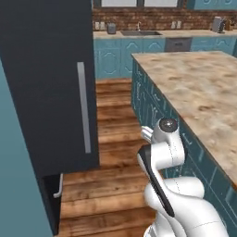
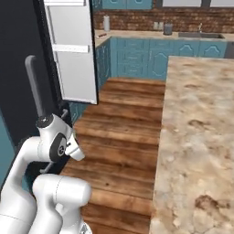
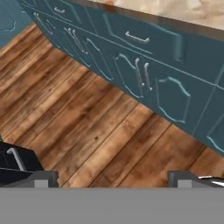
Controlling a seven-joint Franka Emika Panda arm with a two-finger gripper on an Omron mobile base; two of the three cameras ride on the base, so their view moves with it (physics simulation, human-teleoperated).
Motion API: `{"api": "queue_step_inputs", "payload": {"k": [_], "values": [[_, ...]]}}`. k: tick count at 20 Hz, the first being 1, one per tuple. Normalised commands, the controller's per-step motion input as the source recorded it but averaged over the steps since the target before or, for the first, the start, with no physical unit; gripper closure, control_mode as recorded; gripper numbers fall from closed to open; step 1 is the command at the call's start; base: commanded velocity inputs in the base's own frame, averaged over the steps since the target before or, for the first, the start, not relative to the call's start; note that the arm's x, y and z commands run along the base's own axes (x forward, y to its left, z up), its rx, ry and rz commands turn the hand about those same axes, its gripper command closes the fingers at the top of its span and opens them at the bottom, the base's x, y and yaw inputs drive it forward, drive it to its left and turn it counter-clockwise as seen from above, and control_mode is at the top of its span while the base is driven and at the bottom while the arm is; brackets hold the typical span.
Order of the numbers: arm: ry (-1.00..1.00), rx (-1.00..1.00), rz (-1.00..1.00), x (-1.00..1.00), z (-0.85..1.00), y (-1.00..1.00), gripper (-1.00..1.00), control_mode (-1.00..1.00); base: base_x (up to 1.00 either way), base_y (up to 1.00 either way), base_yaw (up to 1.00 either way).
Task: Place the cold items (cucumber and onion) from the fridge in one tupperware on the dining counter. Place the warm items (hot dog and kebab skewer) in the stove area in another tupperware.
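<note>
The black fridge [image 1: 46,83] with its long silver handle [image 1: 83,106] stands at the left, close to my base. One of its doors [image 2: 71,50] hangs open and shows white bins on its inner side. The fridge's shelves are hidden from me, and with them the cucumber and onion. The dining counter [image 1: 203,92] [image 2: 201,128] runs along the right, with a bare marbled top. My gripper [image 3: 113,178] is open with nothing between its fingertips [image 3: 43,177]. It points down at the wood floor in front of the counter's teal base [image 3: 144,65].
Wood floor [image 1: 115,125] [image 2: 123,128] forms an aisle between fridge and dining counter. A wall counter with a sink [image 1: 139,33] [image 2: 201,34] lines the brick back wall, with small appliances [image 1: 217,23] on it. A low fridge drawer handle [image 1: 58,185] juts out near my base.
</note>
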Motion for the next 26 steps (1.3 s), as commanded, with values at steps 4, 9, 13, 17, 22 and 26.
{"api": "queue_step_inputs", "payload": {"k": [4,9,13,17,22,26], "values": [[0.00,0.00,0.00,0.00,0.00,0.00,-1.00,1.00,1.00,-0.37,0.08],[0.00,0.00,0.00,0.00,0.00,0.00,-1.00,1.00,1.00,-0.64,0.11],[0.00,0.00,0.00,0.00,0.00,0.00,-1.00,1.00,1.00,-0.07,0.24],[0.00,0.00,0.00,0.00,0.00,0.00,-1.00,1.00,1.00,-0.11,0.36],[0.00,0.00,0.00,0.00,0.00,0.00,-1.00,1.00,0.84,-0.02,0.45],[0.00,0.00,0.00,0.00,0.00,0.00,-1.00,1.00,0.38,0.00,0.60]]}}
